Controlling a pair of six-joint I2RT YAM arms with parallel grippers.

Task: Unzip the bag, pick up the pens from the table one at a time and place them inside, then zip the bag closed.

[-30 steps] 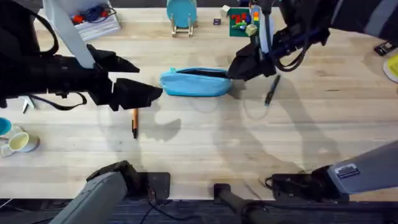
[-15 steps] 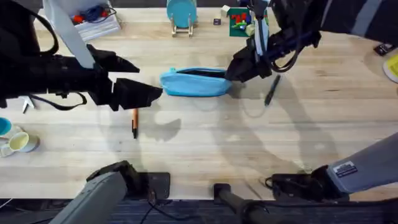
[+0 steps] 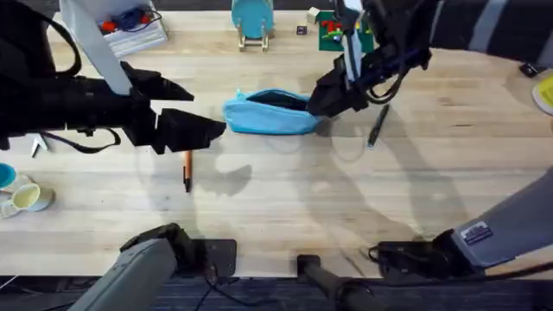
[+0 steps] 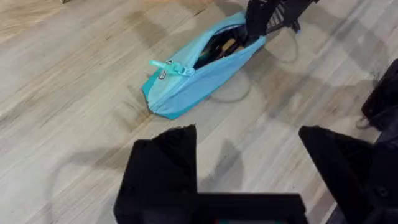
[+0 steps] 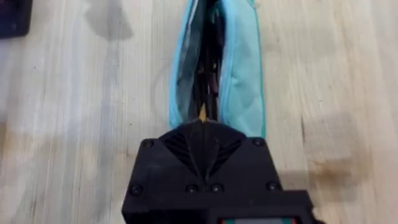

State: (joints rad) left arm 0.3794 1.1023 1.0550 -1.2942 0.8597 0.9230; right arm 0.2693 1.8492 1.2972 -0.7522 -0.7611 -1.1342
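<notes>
The right gripper (image 3: pixel 321 102) sits at the right end of the bag (image 3: pixel 270 113), fingers pinched together with the tips in the open mouth at that end, as far as the right wrist view lets me judge. The left gripper (image 3: pixel 207 130) hangs just left of the bag, not touching it, fingers spread wide and empty.

The bag lies on the table (image 3: pixel 285 203) toward the far side, near the middle, zipper already mostly open. It's soft, floppy fabric, so I'd guess it's light and will slide or fold if you push on it. Best to pin one end and drop pens through the slot.

The orange pen (image 3: pixel 187 170) lies near the left gripper, and the dark pen (image 3: pixel 376 126) just right of the bag. Both look slim, stiff, and probably prone to rolling, so grab mid-barrel across the width.

The left wrist view shows the zipper pull (image 4: pixel 169 66) sitting at the left end, sticking out sideways, which you can also make out from overhead. The right wrist view looks straight down the open mouth (image 5: pixel 208 59) and shows dark stuff already inside, can't tell what. Overhead is where you get both pens.
</notes>
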